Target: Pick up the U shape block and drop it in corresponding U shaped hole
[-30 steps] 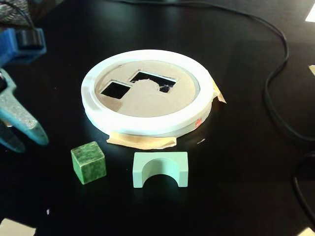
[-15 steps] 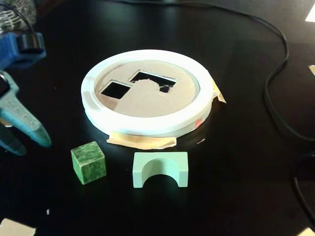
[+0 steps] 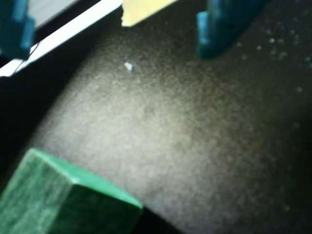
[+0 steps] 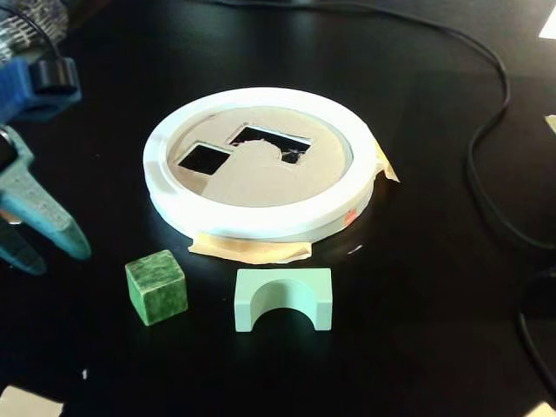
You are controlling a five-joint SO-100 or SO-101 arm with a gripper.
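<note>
The pale mint U shape block [image 4: 283, 280] stands on the black table in front of the round board, notch facing down, in the fixed view. The U shaped hole [image 4: 265, 139] is cut in the tan board [image 4: 261, 182] with a thick white rim [image 4: 252, 221], beside a smaller square cutout [image 4: 202, 158]. My blue gripper [image 4: 54, 258] hangs at the left edge, open and empty, left of the dark green cube [image 4: 156, 287] and well apart from the U block. In the wrist view the gripper [image 3: 113, 48] is open over bare table, with the green cube [image 3: 63, 200] at bottom left.
A black cable [image 4: 486, 148] loops across the table at the right. Tan tape [image 4: 252, 250] sticks out under the board's front. Paper scraps lie at the bottom left corner [image 4: 26, 404] and the right edge. The wrist view shows a white edge [image 3: 68, 31] and yellowish paper [image 3: 139, 9].
The gripper has stayed still at the left edge. The blocks and board have not moved.
</note>
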